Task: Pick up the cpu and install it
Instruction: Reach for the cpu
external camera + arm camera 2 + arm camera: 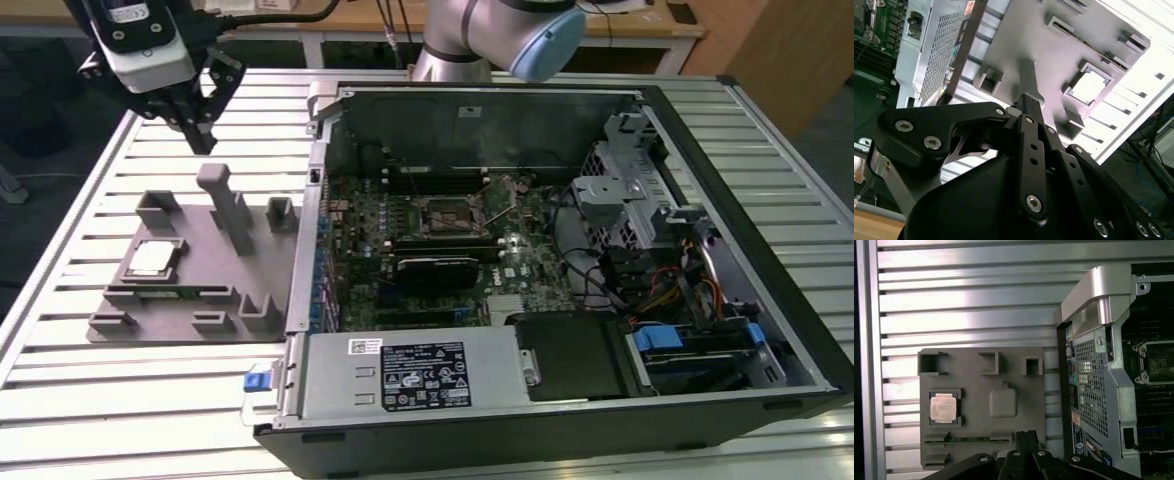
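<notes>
The gripper (204, 145) hangs above the slatted aluminium table (80, 400), over the far end of the grey plastic fixture (200, 262) and clear of it. Its fingers are closed against each other with nothing between them; both wrist views show the two black fingertips meeting in a single narrow tip.

The cpu (151, 258) lies flat in a square recess of the fixture, on the side toward the exterior view's left, metal plate facing up. It is untouched and well apart from the gripper. In the first wrist view the cpu (943, 407) sits in its black-cornered recess, with a blank raised square pad (1003, 402) beside it on the fixture. In the second wrist view the cpu (1089, 86) appears as a bright square beyond the fingertips.

An upright post (224, 205) and several slotted holders rise from the fixture.

Just beside the fixture, toward the exterior view's right, an open computer case (721, 110) lies on its side. The motherboard (360, 215) lies inside it, with the processor socket (447, 213) near its middle. A silver power supply (407, 375) fills the exterior view's left part of the near edge of the case.
</notes>
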Action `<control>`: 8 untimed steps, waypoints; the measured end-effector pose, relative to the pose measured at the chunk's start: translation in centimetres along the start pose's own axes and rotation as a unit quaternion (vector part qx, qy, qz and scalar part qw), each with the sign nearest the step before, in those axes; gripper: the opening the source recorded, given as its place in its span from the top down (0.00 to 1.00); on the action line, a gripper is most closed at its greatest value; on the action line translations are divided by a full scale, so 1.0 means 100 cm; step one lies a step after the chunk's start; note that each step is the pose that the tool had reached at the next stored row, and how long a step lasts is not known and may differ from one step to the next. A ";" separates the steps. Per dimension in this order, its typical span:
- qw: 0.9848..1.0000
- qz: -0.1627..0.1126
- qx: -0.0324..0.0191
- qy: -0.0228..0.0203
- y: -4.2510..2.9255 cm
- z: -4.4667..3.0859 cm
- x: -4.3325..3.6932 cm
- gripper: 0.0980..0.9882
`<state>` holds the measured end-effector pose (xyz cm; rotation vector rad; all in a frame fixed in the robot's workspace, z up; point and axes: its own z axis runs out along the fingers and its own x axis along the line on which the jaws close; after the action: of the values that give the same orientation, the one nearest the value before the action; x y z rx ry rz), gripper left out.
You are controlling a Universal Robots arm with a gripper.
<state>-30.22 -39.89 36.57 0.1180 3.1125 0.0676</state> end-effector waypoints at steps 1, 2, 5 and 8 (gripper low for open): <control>1.000 0.000 0.000 0.000 -0.0001 0.0005 0.0014 0.99; 1.000 0.000 0.000 0.000 -0.0003 0.0010 0.0027 0.99; 1.000 0.000 0.000 0.000 -0.0006 0.0023 0.0069 0.99; 1.000 0.000 0.000 0.000 -0.0010 0.0037 0.0112 0.99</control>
<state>-31.33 -39.89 36.17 0.1180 3.1125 0.0676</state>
